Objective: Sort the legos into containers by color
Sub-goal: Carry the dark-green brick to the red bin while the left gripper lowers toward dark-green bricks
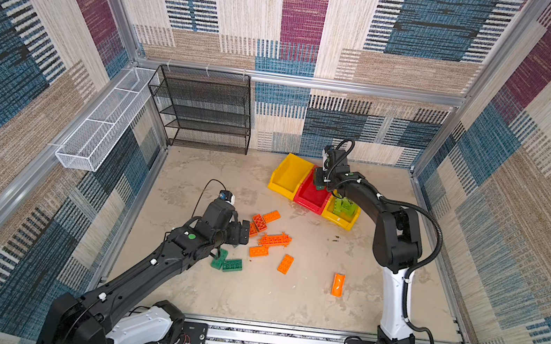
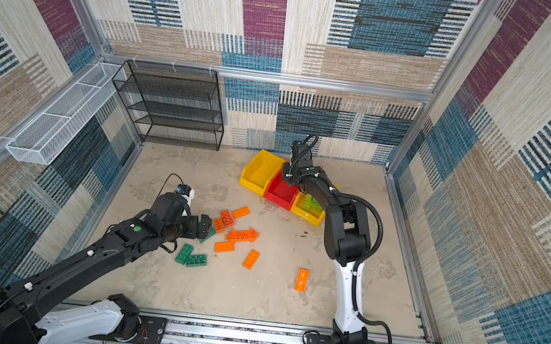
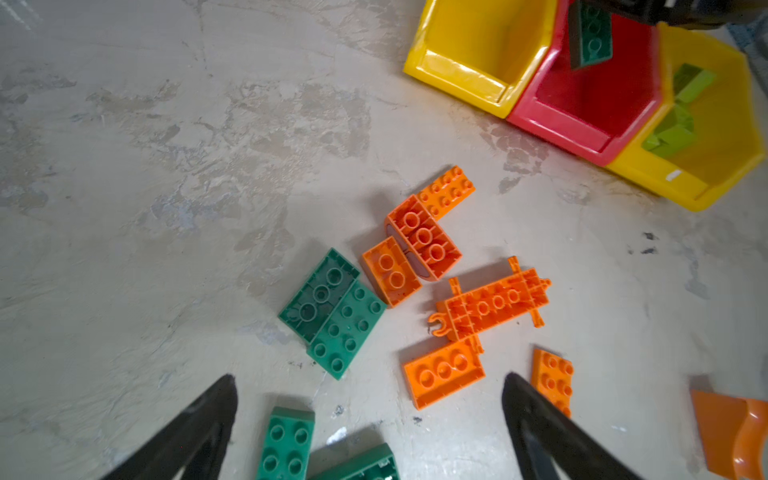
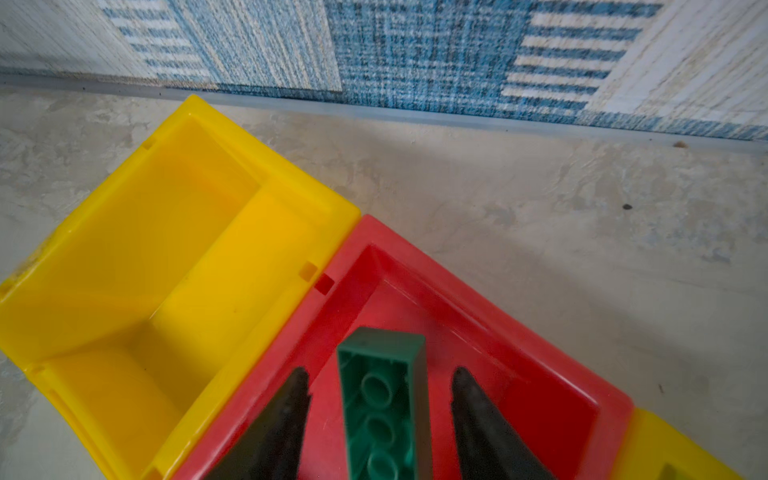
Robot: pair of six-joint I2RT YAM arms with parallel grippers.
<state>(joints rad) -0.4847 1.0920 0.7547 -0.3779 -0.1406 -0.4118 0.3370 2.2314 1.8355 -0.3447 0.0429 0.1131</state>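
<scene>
Right gripper [image 4: 380,370] parted, dark green brick [image 4: 382,415] loose between its jaws over red bin [image 4: 498,320] near tabletop's far edge | left gripper [image 3: 370,376] wide open, holding nothing, by orange bricks [image 1: 273,240] | open mottled tabletop [image 1: 285,302] along near edge

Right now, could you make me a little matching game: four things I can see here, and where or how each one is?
1. lime green bricks
2. orange bricks
3. dark green brick at the right gripper
4. left gripper

A. over the red bin
B. wide open, empty
C. loose on the table
D. in a yellow bin

Pairs: 1-D, 2-C, 3-A, 4-B
</scene>
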